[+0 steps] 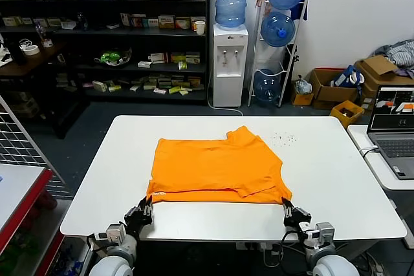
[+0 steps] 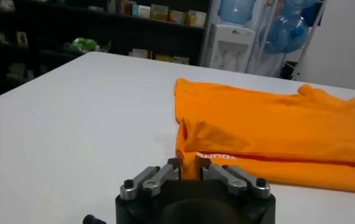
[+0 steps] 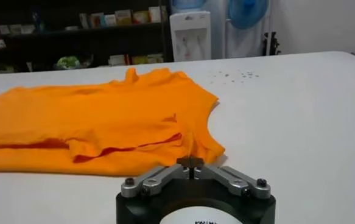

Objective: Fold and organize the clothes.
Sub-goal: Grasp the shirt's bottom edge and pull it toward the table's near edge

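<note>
In the head view, the orange T-shirt (image 1: 217, 167) lay folded at centre frame on the white worktop (image 1: 336, 179), the left claw (image 1: 146, 207) and right claw (image 1: 286, 209) at its near corners. The left wrist view showed the left claw (image 2: 188, 164) clamped on the T-shirt's (image 2: 268, 131) corner. The right wrist view showed the right claw (image 3: 190, 162) pressed together at the T-shirt's (image 3: 104, 125) corner.

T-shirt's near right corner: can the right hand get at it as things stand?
Probably yes. The right hand sits at the table's near edge, its tips already at that corner of the T-shirt, with nothing between. The left hand pinches the opposite near corner.
</note>
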Robot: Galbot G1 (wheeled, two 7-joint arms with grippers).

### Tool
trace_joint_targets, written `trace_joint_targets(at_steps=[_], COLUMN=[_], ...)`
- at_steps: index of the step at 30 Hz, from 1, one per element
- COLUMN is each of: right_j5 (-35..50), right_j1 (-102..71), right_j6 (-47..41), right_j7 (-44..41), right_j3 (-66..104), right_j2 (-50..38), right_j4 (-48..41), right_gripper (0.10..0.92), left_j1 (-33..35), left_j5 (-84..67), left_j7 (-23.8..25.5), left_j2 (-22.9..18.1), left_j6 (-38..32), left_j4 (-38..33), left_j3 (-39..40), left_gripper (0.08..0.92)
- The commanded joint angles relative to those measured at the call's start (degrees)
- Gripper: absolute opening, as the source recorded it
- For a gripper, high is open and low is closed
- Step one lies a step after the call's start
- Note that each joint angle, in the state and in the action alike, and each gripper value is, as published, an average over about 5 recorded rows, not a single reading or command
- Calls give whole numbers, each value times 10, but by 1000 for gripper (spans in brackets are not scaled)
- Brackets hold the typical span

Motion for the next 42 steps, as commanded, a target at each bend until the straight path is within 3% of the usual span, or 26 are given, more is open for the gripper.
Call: trace_joint_targets(at_steps=[1, 5, 13, 21, 28, 34, 38, 42], right_j5=[11, 28, 39, 14, -23, -50, -56, -46], right_j1=[-4, -12, -44, -134, -212, -231, -216, -184], right_j6=[21, 44, 52, 36, 37, 45, 56, 57], right_j7=[6, 21, 36, 38, 43, 50, 50, 41], right_j3=[3, 10, 21, 23, 26, 40, 48, 48], right_j2=[-1, -3, -12, -29, -28, -27, -29, -41], right_j4=[15, 40, 78, 126, 148, 146, 142, 148], right_gripper=[124, 123, 124, 124, 124, 130, 197, 301], left_j1=[2, 11, 58, 155, 212, 219, 199, 169], left_j5=[-10, -16, -30, -34, -5, 10, 9, 4], left_j7=[-9, -22, -39, -42, -34, -26, -24, -24], left_j2=[3, 10, 31, 56, 54, 54, 53, 55], left_j6=[-1, 0, 8, 10, -10, -17, -17, -17], left_j4=[-35, -77, -156, -216, -213, -196, -184, -184], left_j3=[-1, -6, -18, -19, -15, -22, -31, -43], left_gripper=[174, 96, 90, 90, 90, 90, 135, 250])
